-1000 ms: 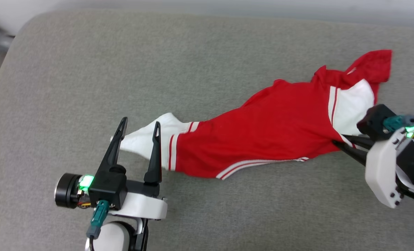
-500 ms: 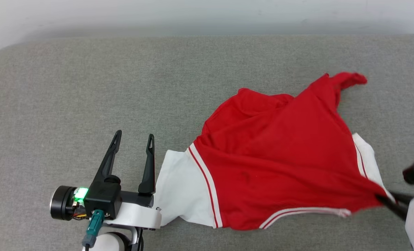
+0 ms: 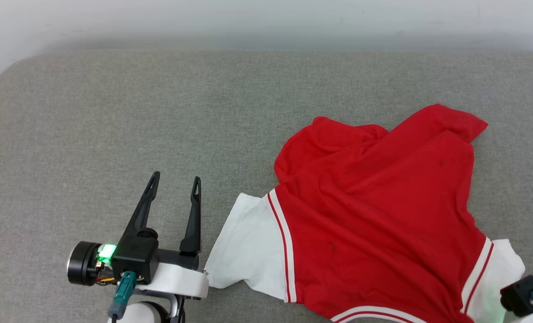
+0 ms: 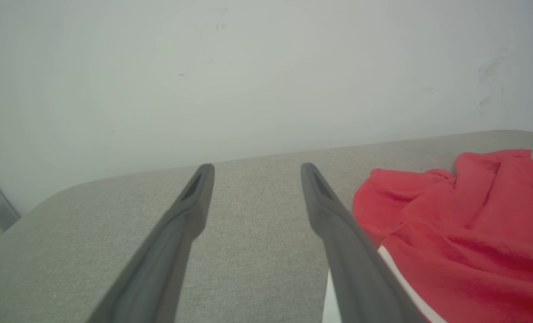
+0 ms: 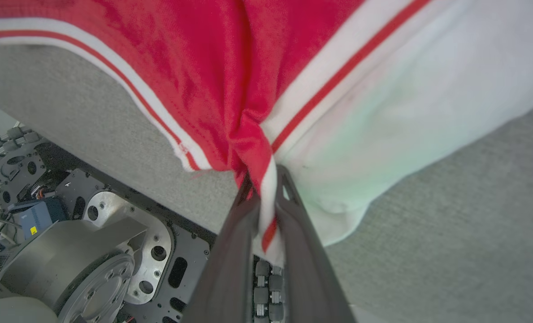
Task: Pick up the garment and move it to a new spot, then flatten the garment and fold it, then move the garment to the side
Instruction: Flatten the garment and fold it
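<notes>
The red jersey (image 3: 374, 215) lay rumpled on the right half of the grey fabric-covered worktop (image 3: 114, 112), plain red side up, its near hem reaching the front edge. One white sleeve (image 3: 253, 251) spread flat toward the left pincer (image 3: 175, 177), which hovered just beside it, its two dark fingers apart with nothing between them. The right pincer (image 5: 266, 177) was clamped on a bunched fold of the jersey where the red-and-white striped trim (image 5: 338, 76) met the other white sleeve (image 5: 427, 112), at the worktop's front edge, above the robot's wheeled base (image 5: 91, 251).
</notes>
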